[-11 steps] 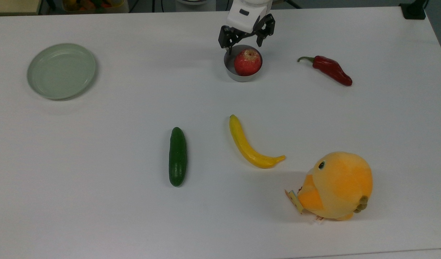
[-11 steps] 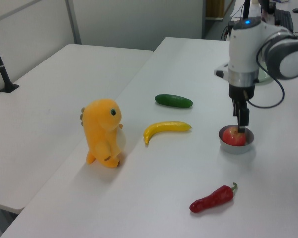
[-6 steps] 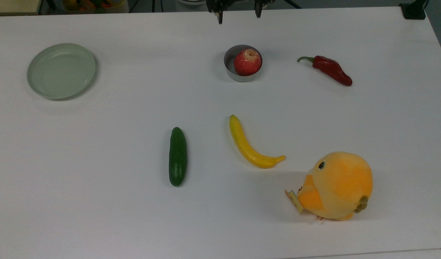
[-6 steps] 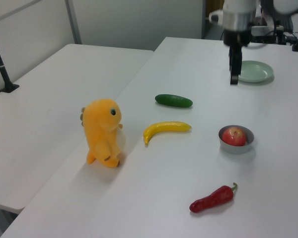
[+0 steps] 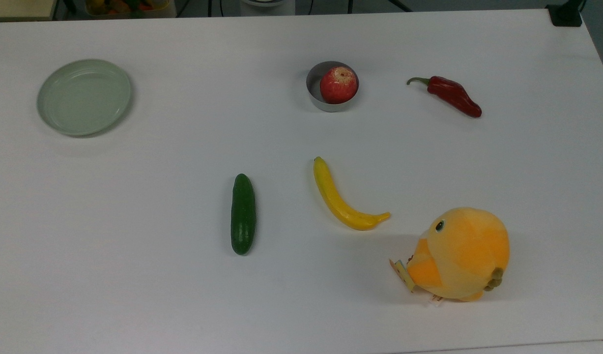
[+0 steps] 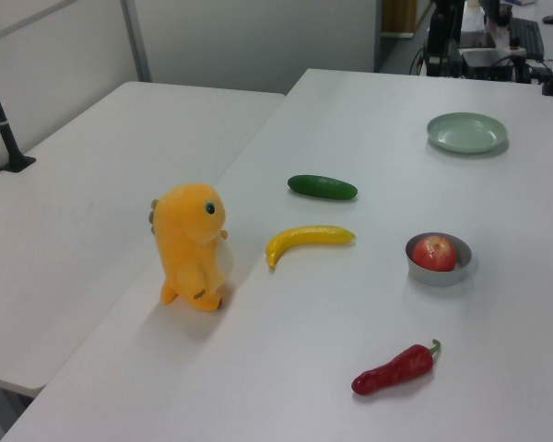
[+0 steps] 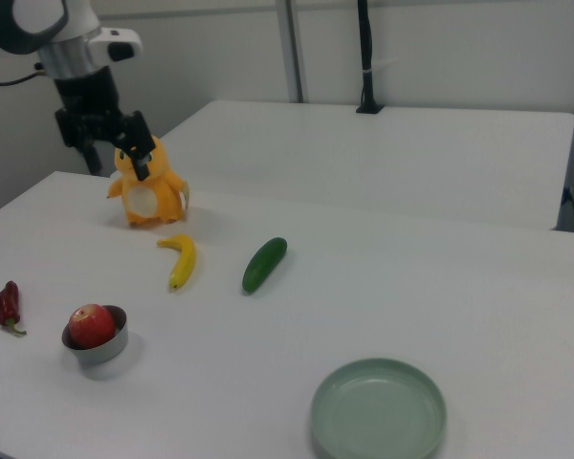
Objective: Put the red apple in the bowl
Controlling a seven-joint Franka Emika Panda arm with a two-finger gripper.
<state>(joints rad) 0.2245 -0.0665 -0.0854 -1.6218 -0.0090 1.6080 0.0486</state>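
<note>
Spreading across the right view, the white table (image 7: pixel 297 316) carries the grey bowl (image 7: pixel 98 346) with the red apple (image 7: pixel 91 325) sitting inside it; the gripper (image 7: pixel 115 161) hangs well above and apart, fingers spread, grasping nothing.

table (image 5: pixel 134 275) | bowl (image 5: pixel 315 93), plate (image 5: pixel 84 97), chili (image 5: pixel 451 95), banana (image 5: pixel 343 201), cucumber (image 5: pixel 243 214), plush (image 5: pixel 461 254)
</note>
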